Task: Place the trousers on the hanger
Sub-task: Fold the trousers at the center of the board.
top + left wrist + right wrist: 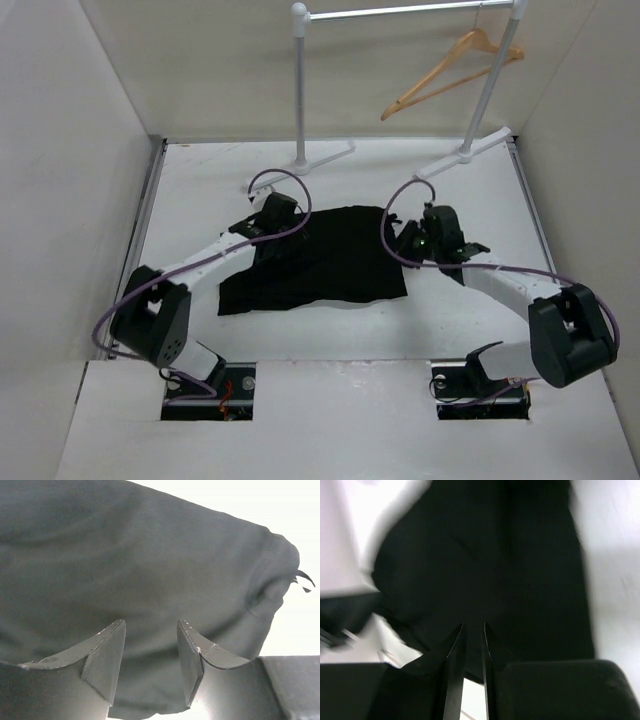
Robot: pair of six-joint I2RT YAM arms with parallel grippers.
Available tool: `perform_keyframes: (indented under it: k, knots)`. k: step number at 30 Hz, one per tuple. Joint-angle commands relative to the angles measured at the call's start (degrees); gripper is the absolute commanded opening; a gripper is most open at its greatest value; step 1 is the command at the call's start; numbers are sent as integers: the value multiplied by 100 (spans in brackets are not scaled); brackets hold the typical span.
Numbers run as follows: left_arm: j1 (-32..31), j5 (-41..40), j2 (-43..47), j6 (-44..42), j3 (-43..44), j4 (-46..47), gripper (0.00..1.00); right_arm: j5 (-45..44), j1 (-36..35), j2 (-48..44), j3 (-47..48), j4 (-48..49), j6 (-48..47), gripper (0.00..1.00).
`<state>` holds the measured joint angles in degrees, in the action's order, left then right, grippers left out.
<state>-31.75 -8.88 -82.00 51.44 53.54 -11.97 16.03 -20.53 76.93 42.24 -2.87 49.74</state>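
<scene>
Your left gripper (150, 625), jaws apart, and right gripper (473, 627), jaws nearly meeting — any hold cannot be told — flank the trousers (320, 265), presumably for a two-sided lift.

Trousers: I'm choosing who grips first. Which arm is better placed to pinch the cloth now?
Probably left: the left gripper has its jaws apart directly over the trousers; the right gripper shows only a narrow slit, in a blurred view.
</scene>
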Motion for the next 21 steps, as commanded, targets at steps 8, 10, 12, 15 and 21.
perform_keyframes:
  k: [8,10,12,15,21]
  knots:
    - [867,132,-916,-459,-273,862,43,-531,-315,-213,-1262,103,282,24]
    - [911,141,-635,-486,-440,863,44,-566,-324,-300,-1201,-46,282,25]
    - [964,176,-336,-486,-563,802,46,-575,-367,-423,-1087,-283,291,29]
    - [1035,326,95,-495,-678,679,49,-575,-499,-853,-701,-949,204,45]
    - [930,343,921,-512,-582,265,46,-514,-246,-1383,905,-1769,-340,59]
